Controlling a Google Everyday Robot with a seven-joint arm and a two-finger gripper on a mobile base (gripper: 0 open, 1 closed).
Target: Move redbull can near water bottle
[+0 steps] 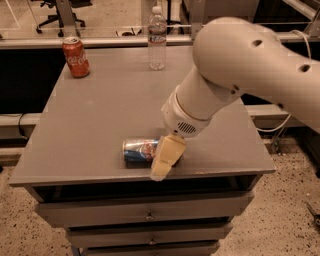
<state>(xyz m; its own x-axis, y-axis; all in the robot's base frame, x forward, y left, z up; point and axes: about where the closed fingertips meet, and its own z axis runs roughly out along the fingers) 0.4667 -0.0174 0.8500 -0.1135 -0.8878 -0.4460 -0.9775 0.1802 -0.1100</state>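
Observation:
The redbull can [139, 150] lies on its side near the front edge of the grey table [120, 105]. Its right end is covered by my gripper [165, 159], which hangs down from the big white arm and sits right at that end of the can. The water bottle [157, 38] stands upright at the table's far edge, well away from the can.
An orange-red cola can [76, 57] stands at the table's far left corner. The table has drawers below its front edge [145, 215]. An office chair [52, 10] and rails stand behind the table. The arm's bulk fills the right side of the view.

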